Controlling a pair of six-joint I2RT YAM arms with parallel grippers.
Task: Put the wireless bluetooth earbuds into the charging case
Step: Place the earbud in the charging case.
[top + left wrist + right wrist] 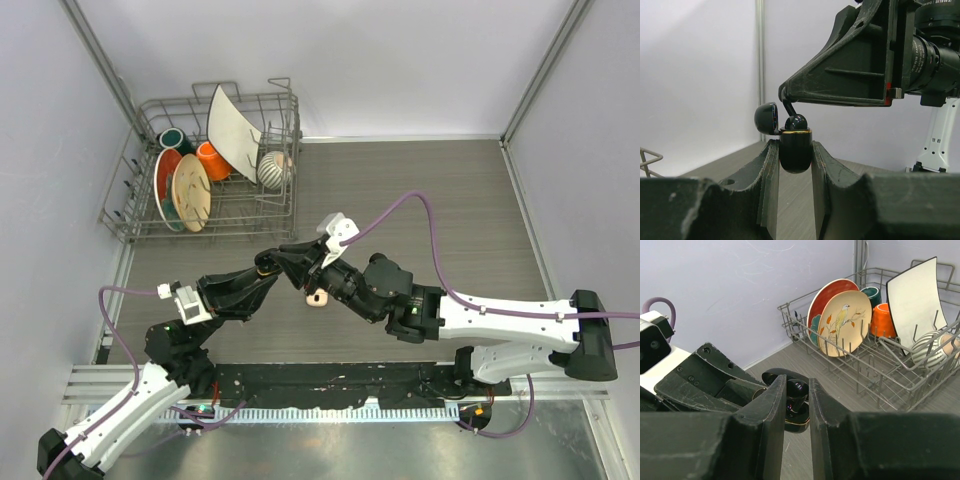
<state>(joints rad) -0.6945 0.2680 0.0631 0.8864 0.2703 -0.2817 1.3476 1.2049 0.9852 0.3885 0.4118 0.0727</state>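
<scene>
Left pincer (794, 148) clamps black charging case (795, 156) upright, lid open, to steady target. Right pincer (797, 385) pinches black earbud (795, 122) at case mouth, apparently for insertion.

Robot lab test cell, not a home. Bare pale wall panels (350, 60) sit in metal frame posts (548, 60). Wood-grain table (450, 200). Two cabled robot arms (500, 322) are bolted to a base rail (330, 380). A wire dish rack (255, 215) with plates (190, 192) stands in the far-left corner: kitchenware on a bench.
</scene>
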